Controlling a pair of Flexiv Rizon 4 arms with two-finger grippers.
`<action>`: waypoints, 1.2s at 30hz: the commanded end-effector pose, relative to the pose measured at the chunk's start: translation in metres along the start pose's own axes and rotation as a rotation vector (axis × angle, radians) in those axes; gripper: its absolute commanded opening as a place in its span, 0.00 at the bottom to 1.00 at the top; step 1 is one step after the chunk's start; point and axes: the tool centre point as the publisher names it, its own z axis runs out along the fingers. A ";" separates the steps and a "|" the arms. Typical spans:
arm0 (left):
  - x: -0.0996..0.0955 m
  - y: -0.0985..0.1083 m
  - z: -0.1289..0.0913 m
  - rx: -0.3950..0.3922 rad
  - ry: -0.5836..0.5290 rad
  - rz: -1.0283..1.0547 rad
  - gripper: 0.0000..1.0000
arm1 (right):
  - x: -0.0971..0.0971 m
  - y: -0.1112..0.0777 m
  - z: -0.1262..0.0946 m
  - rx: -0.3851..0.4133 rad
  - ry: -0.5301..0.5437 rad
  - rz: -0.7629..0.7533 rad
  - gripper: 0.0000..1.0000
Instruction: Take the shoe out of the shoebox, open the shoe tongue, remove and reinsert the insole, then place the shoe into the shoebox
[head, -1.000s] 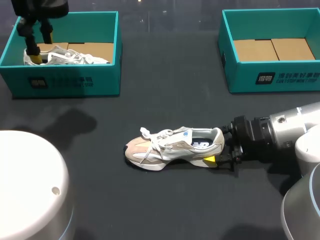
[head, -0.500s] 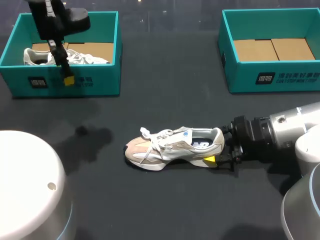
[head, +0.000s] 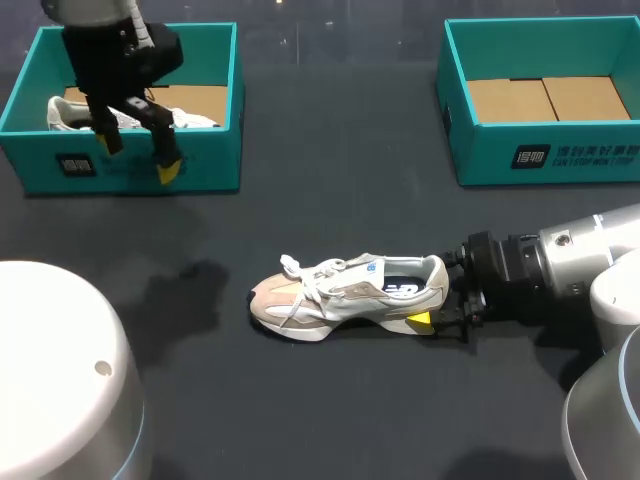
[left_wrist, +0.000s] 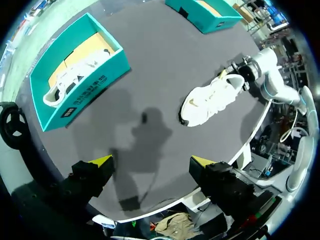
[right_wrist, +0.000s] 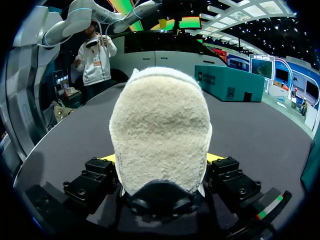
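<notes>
Shoe (head: 345, 295) seeming light, floppy up top; I'm pinching its stiffer heel with right gripper (right_wrist: 161, 159), left gripper (head: 137, 156) gaping empty, well off shoe.

Right gripper (head: 432, 310) clamps the shoe (head: 340, 295); left gripper (head: 137, 155) hangs spread over the shoebox (head: 205, 172).

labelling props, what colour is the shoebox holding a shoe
Teal shoebox; clearest in the head view.

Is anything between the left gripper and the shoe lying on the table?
Nothing visible. Only bare table lies between the left gripper and the shoe. The right gripper holds its heel from the far side.
</notes>
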 end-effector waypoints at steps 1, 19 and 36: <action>0.053 -0.009 0.013 -0.110 0.005 -0.485 1.00 | 0.000 -0.002 0.002 0.003 0.000 0.000 0.00; 0.133 -0.034 0.037 -0.148 -0.090 -0.838 1.00 | 0.000 -0.002 0.002 0.003 0.000 0.000 0.00; 0.208 -0.071 0.076 -0.119 -0.106 -0.667 1.00 | 0.000 -0.002 0.002 0.003 0.000 0.000 0.00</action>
